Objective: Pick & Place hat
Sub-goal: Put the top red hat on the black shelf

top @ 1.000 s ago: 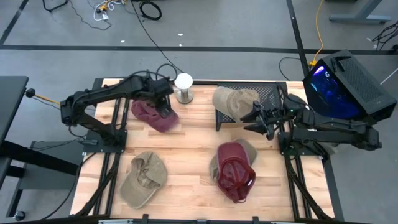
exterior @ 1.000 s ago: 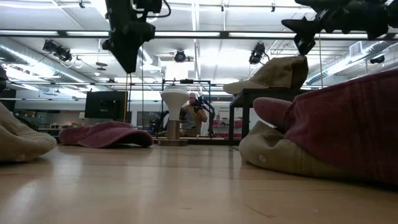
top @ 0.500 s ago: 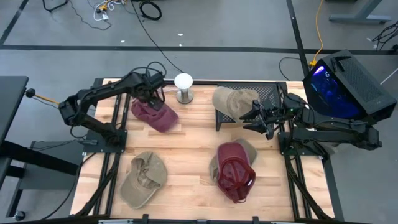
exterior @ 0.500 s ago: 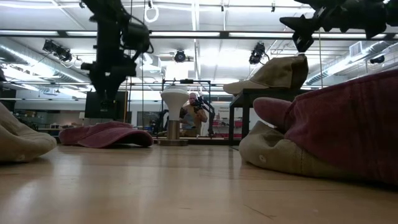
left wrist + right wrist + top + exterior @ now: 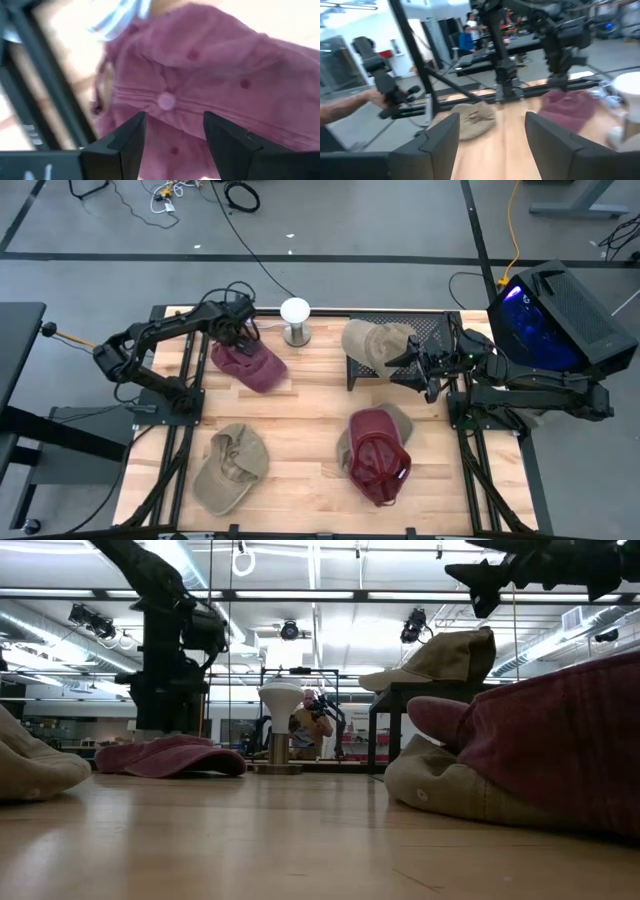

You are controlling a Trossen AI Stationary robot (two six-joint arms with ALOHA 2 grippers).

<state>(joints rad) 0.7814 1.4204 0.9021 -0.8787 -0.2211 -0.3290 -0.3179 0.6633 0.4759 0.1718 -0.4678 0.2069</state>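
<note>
Left claw over maroon hat.
Your left claw (image 5: pixel 172 131) hung open, empty, just above the maroon hat (image 5: pixel 250 364); right claw (image 5: pixel 408 367) open beside the tan hat (image 5: pixel 373 342).

Bright, even overhead light falls on the tabletop (image 5: pixel 310 405), leaving only soft shadows; ceiling strip lights (image 5: pixel 330 595) glare in the low view; the maroon hat (image 5: pixel 210 80) is motion-blurred in the left wrist view; the right wrist view is smeared throughout.

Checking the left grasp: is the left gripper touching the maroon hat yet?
Cannot tell. The left wrist view shows the left gripper open over the maroon hat, but no plain gap or contact; the low view doesn't settle it either.
</note>
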